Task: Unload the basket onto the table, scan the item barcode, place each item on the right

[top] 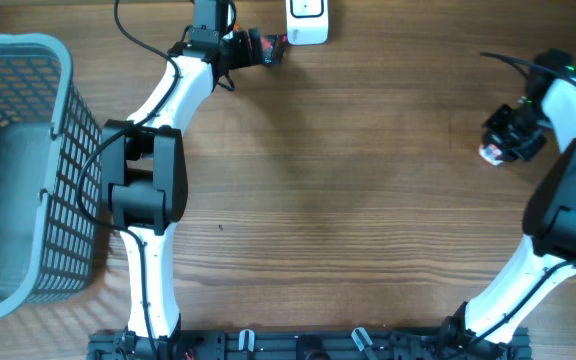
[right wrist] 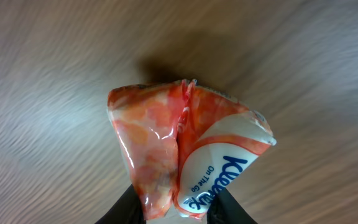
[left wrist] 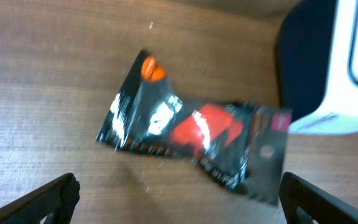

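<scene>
A crumpled orange and white Kleenex tissue pack (right wrist: 185,143) is pinched at its lower end by my right gripper (right wrist: 180,214), which is shut on it above the wooden table. Overhead, that gripper (top: 498,145) is at the right edge, with a bit of the pack (top: 489,153) showing. A black packet with red and orange print (left wrist: 191,134) lies flat on the table. My left gripper (left wrist: 179,208) hovers open just short of it, one finger on each side. A white scanner (left wrist: 347,68) stands beside the packet, at the table's far edge (top: 308,22).
A grey-blue plastic basket (top: 63,180) stands at the left edge of the table (top: 348,200). The left arm stretches from the front edge up to the far middle. A black cable loops near its wrist.
</scene>
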You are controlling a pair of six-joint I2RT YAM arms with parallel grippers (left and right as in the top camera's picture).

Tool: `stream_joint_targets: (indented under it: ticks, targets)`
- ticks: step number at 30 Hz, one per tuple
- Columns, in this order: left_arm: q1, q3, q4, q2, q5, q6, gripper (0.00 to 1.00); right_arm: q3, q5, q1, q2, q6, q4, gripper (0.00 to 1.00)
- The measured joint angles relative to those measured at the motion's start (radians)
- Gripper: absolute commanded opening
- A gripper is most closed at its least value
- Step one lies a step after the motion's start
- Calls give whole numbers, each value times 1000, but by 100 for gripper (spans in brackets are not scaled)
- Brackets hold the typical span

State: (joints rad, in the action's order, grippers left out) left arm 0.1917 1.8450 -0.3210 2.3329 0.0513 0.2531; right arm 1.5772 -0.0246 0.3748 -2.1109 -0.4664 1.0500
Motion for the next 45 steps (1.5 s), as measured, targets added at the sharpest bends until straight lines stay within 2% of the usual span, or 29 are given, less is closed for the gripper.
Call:
stream_joint_targets:
  ticks: [5,16,17,18,19,20,22,24,27,29,33,38,43,45]
  targets:
    - [5,0,96,16,0,11,100,0,5,75,0,0,10,25]
    - [14,0,313,148,0,15,100,0,16,102,0,-1,7,26]
    - [17,0,328,155,0,15,100,0,16,102,0,-1,6,38]
    - [22,0,341,160,0,14,100,0,16,103,0,-1,6,61]
    - [26,0,351,162,0,13,100,0,17,104,0,-6,6,77]
    - [30,0,355,163,-1,11,100,0,19,106,0,-9,3,100]
    - [39,0,353,163,-2,10,99,0,25,116,0,-4,5,100]
    - [47,0,329,163,-11,4,86,0,28,136,0,-2,12,100]
    - [51,6,270,163,-47,-9,76,0,30,165,0,0,26,100]
    - [50,16,230,162,-62,-12,75,0,31,177,0,0,31,100]
    - [47,32,144,152,-84,-16,63,0,33,191,0,0,37,100]
    - [37,40,54,138,-97,-19,58,0,33,191,0,-1,41,100]
    - [33,53,-76,120,-119,-28,37,0,33,191,0,-1,42,100]
    - [31,58,-127,114,-126,-28,34,0,33,191,0,-1,41,100]
